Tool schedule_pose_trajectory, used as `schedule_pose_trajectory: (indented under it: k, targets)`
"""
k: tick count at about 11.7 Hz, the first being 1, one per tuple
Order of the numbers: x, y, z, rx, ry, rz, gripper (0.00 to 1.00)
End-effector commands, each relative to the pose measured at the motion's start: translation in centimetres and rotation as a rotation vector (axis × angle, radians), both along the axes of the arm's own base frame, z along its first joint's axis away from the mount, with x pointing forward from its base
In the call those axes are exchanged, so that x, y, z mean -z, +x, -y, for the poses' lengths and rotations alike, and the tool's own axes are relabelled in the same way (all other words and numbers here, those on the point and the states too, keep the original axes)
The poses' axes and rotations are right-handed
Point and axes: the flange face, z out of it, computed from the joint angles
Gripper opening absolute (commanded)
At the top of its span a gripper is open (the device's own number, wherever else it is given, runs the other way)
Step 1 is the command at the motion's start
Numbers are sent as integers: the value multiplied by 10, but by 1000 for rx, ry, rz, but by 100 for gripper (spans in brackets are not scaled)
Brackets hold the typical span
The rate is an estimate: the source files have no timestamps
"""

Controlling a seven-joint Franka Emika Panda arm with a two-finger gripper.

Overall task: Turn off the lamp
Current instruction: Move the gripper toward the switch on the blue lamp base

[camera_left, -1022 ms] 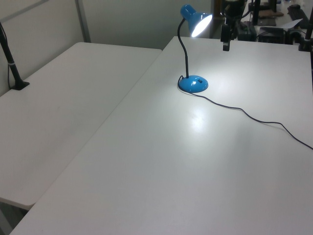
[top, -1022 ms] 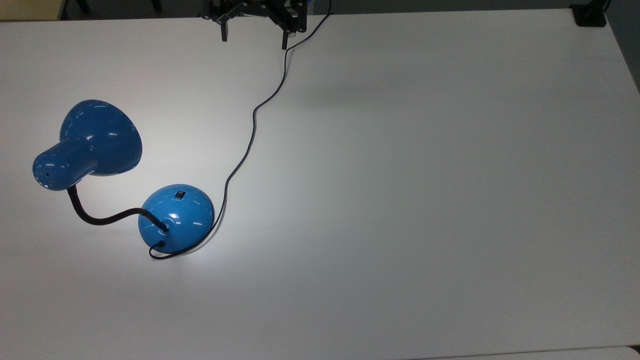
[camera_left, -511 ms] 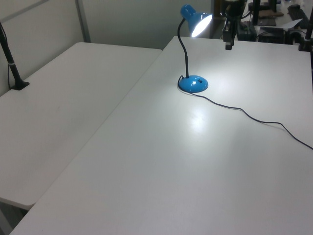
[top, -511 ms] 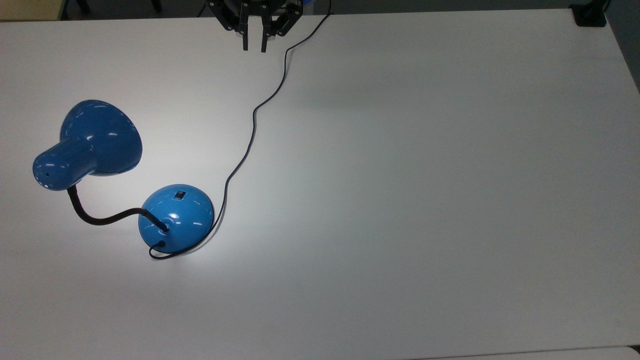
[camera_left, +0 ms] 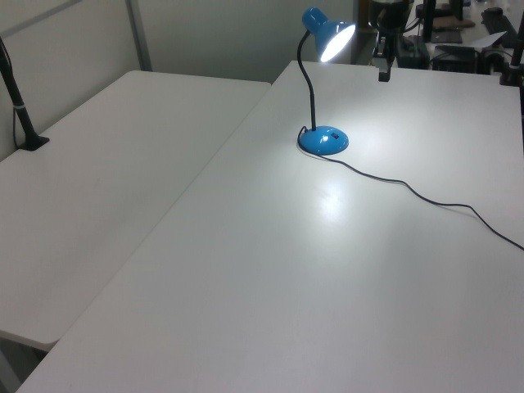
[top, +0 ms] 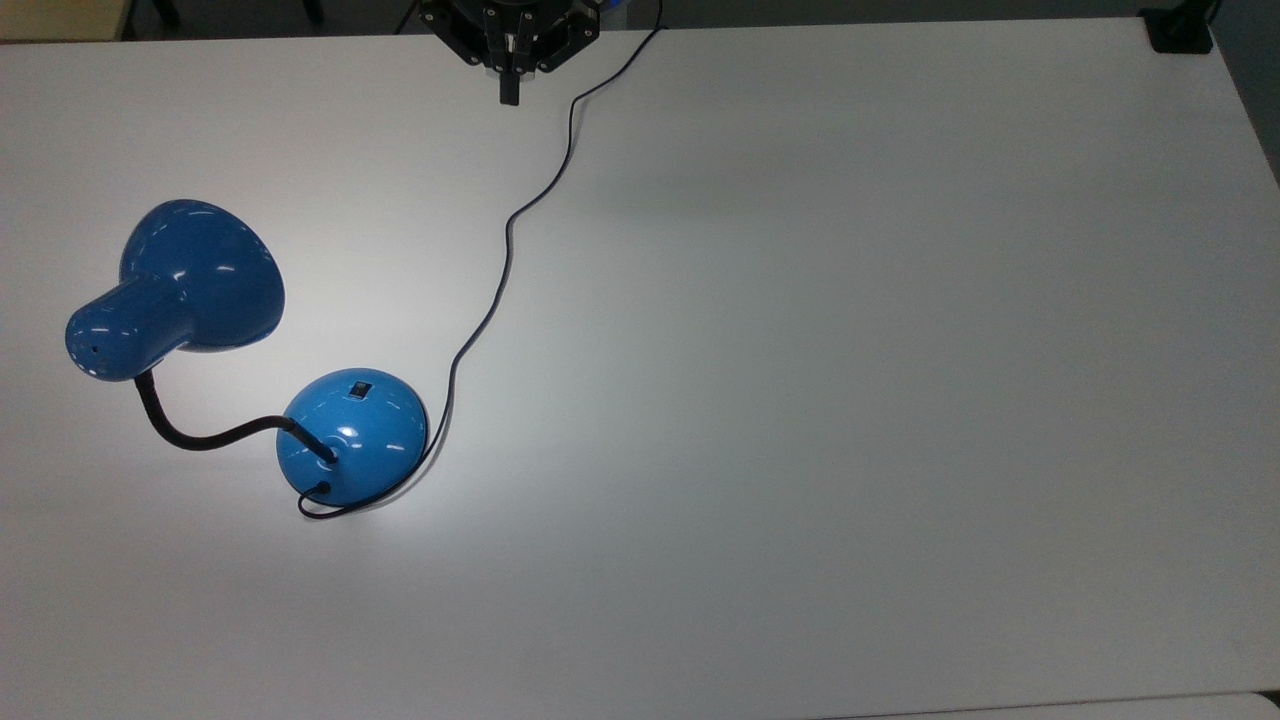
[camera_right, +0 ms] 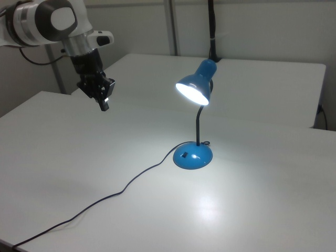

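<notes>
Right view: lamp (camera_right: 194, 126) is lit, shade (camera_right: 195, 84) glowing, bright pool on the white tabletop (camera_right: 252, 210) around the base (camera_right: 193, 156). Small black switch (camera_right: 185, 155) sits on the base's left side in the right view, facing the cord (camera_right: 105, 202) run. Gooseneck (camera_right: 198, 126) rises near vertical from the base, and the shade tips down toward the right view's left.

Top view: lamp (top: 250, 370) stands in the left half of the tabletop (top: 850, 400). Base (top: 352, 436) lies below and right of the shade (top: 185, 285). Switch (top: 358, 389) is on the upper part of the dome. Cord (top: 500, 290) loops round the base's lower edge, then snakes up to the top edge of the tabletop.

Gripper (top: 510, 97) hangs at the top view's top edge, well apart from the lamp, just left of the cord. Fingers look clenched together, nothing between them. In the right view the gripper (camera_right: 104, 105) is above the tabletop, pointing down, well to the left of the shade.

Left view: lamp (camera_left: 321, 90) at the far end, gripper (camera_left: 383, 75) just right of the lit shade; whether the tip is touching the tabletop is hard to tell there, probably not.
</notes>
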Motion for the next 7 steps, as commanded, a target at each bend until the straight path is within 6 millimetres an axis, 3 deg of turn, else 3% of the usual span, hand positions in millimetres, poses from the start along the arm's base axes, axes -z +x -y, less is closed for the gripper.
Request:
schedule_pose_trajectory:
  k: [1,5,7]
  targets:
    - [2,0,0,-16,20,-9,0]
    - [33,7,-1,24,28,43,0]
    - [51,9,9,66,33,70,0]
